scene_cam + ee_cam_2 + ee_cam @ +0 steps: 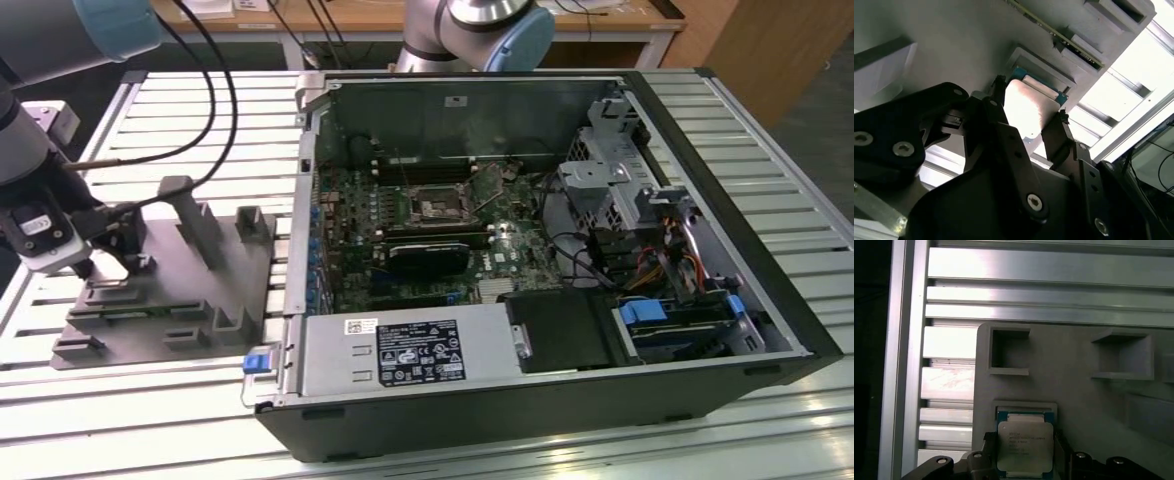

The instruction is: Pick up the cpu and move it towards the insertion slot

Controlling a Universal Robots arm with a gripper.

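The cpu [1025, 446], a flat square chip with a silvery top, lies in a shallow square recess of the grey fixture [1074, 390]. My gripper [1024, 439] straddles it, one black finger against each opposite edge. In the second wrist view the cpu [1026, 107] sits tight between the two fingers [999, 100] of the gripper [1029, 100], level with the recess. In the exterior view the gripper [87, 268] hangs low over the fixture's [174, 300] left side. The insertion slot [437, 207], a square metal-framed socket, lies inside the open computer case, well off toward the exterior view's right.
The open black computer case [534, 420] fills the middle and right of the slatted metal table [160, 130]. Upright grey posts [200, 225] rise from the fixture beside the gripper. Cables [220, 90] trail from the arm. A second arm's base [481, 35] stands behind the case.
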